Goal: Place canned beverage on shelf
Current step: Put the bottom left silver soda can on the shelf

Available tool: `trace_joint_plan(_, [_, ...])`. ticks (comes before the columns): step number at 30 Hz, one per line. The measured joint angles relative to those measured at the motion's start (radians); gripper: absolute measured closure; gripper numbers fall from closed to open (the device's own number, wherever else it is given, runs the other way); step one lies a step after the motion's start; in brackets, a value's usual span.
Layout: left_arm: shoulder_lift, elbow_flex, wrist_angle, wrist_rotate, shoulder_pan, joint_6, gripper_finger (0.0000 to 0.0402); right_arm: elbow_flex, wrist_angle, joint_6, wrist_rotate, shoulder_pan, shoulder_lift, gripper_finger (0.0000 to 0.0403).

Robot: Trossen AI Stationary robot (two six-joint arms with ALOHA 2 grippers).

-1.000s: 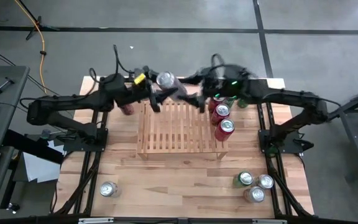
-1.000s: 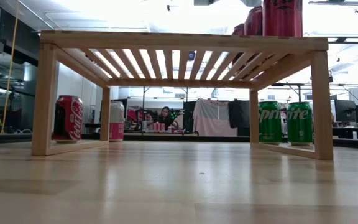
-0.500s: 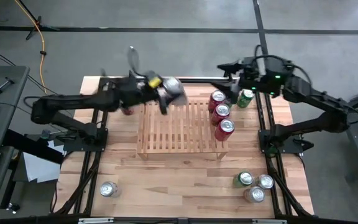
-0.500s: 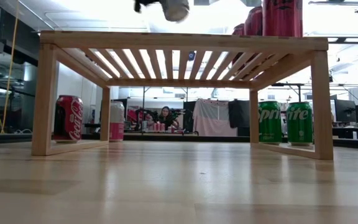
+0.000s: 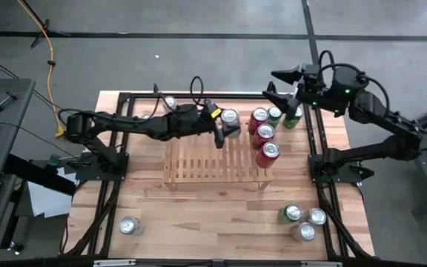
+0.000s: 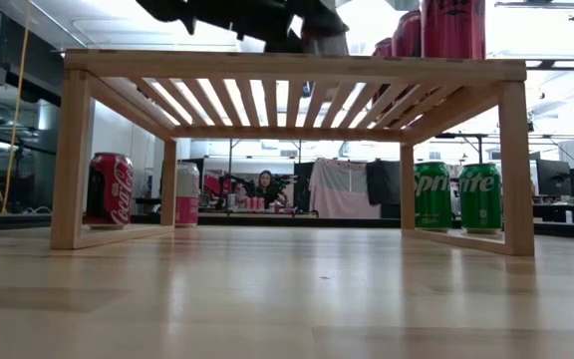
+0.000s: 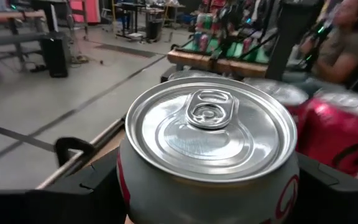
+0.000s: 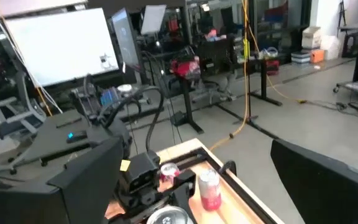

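Your silver can sits in the upper middle of the high view, directly between the fingers of the left gripper, over the back edge of the shelf. The left arm reaches in from the left of that frame, and its jaws are clamped on the can's sides at about the can's width. In the left wrist view you see the can's top with its pull tab facing up, filling the centre of the frame, upright, with a dark finger on either side at the lower corners. In the low view the can and gripper show at the top centre, right at the shelf's top slats; you cannot tell from there whether the can's base touches the wood.

Just right of the held can, three red cans stand in a line on the right end of the shelf, and two green cans stand just beyond them.

Your right gripper hangs in the upper right of the high view, apart from the shelf and above the table's back edge, its fingers spread wide and holding nothing. In the right wrist view its two dark fingers stand far apart at the lower corners.

Three more cans cluster at the lower right of the table, and a lone one at the lower left.
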State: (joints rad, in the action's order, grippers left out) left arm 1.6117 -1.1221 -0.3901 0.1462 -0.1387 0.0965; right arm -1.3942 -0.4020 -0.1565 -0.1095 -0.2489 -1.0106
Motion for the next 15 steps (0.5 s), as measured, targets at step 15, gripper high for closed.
trace_joint_plan(15, [0.052, -0.002, -0.066, -0.043, -0.022, -0.151, 0.0122, 0.000, 0.000, -0.003, 0.000, 0.000, -0.010, 0.0006])
